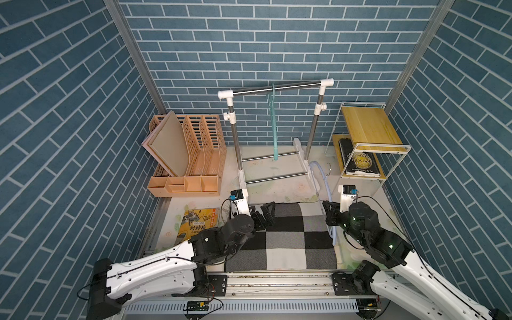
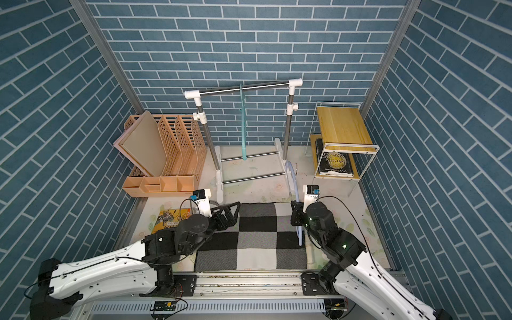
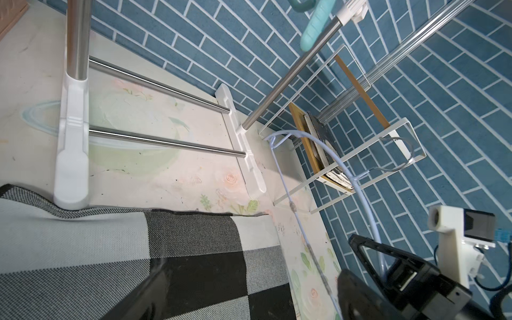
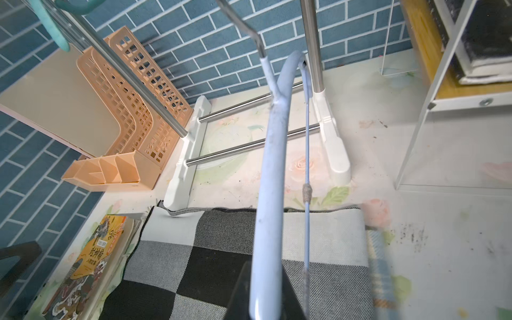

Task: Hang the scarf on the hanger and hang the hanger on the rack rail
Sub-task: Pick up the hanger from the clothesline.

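We note the left tool [image 1: 266, 214] spread wide above the checkered scarf [image 1: 293, 241], flat on the table [image 1: 279, 166], lower centre. At the scarf's right edge the right tool [image 1: 330, 214] pinches the pale blue hanger [image 4: 270, 166].

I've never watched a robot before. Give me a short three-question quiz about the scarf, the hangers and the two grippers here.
1. True or false: the checked scarf lies spread flat on the table.
2. Fill in: the left gripper, over the scarf's far corner, has its jaws ___.
3. What is the right gripper shut on? A. the pale blue hanger B. the teal hanger C. a book

Key: 1 true; 2 open; 3 A.
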`<state>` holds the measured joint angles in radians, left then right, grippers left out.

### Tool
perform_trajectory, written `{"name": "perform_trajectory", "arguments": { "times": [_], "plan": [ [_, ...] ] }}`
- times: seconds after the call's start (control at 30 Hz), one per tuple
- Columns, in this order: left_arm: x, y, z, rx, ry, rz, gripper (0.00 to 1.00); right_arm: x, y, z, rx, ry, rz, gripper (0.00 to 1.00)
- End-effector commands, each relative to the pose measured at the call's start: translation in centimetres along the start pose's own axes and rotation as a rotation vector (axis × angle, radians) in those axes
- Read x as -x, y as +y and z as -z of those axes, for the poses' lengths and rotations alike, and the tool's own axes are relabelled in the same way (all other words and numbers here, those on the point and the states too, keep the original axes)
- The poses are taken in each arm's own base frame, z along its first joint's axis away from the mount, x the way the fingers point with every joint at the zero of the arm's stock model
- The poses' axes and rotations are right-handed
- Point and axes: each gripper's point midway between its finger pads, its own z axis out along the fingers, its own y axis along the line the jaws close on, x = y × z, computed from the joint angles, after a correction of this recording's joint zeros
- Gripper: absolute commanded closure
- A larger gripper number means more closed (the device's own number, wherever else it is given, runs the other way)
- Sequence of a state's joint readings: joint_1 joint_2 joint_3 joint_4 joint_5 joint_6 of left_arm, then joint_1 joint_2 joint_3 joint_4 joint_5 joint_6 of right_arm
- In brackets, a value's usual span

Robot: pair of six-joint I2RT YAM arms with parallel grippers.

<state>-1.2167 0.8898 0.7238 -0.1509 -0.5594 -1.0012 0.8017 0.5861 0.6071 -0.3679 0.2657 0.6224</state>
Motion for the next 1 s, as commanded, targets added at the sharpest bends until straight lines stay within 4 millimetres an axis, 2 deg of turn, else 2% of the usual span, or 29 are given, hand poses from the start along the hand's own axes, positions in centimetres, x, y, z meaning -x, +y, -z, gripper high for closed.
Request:
{"name": "perform_trajectory", "arguments": {
  "times": [0.0, 0.3, 0.53, 0.67, 0.77, 0.97],
  "plan": [
    [-0.1, -0.4, 0.4, 0.048, -0.038, -0.002, 0.0, 1.2, 0.9, 0.5, 0.049, -0.121, -0.123, 1.0],
    [-1.8, -3.6, -0.2, -0.028, -0.012, -0.017, 0.0, -2.0, 2.7, 0.0, 0.114, -0.121, -0.136, 1.0],
    [-3.0, -5.7, -0.8, -0.149, 0.009, 0.056, 0.0, -5.7, 2.2, -0.4, 0.197, -0.148, -0.217, 1.0],
    [-4.1, -7.1, -1.7, -0.157, 0.035, 0.036, 0.0, -6.6, 2.6, -0.3, 0.205, -0.159, -0.211, 1.0],
    [-4.9, -7.4, -2.3, -0.157, 0.049, 0.029, 0.01, -7.2, 2.9, -0.2, 0.224, -0.157, -0.223, 1.0],
    [-5.7, -8.4, -3.0, -0.174, 0.052, 0.053, 0.0, -9.8, 1.7, -0.4, 0.26, -0.166, -0.318, 1.0]
  ]
}}
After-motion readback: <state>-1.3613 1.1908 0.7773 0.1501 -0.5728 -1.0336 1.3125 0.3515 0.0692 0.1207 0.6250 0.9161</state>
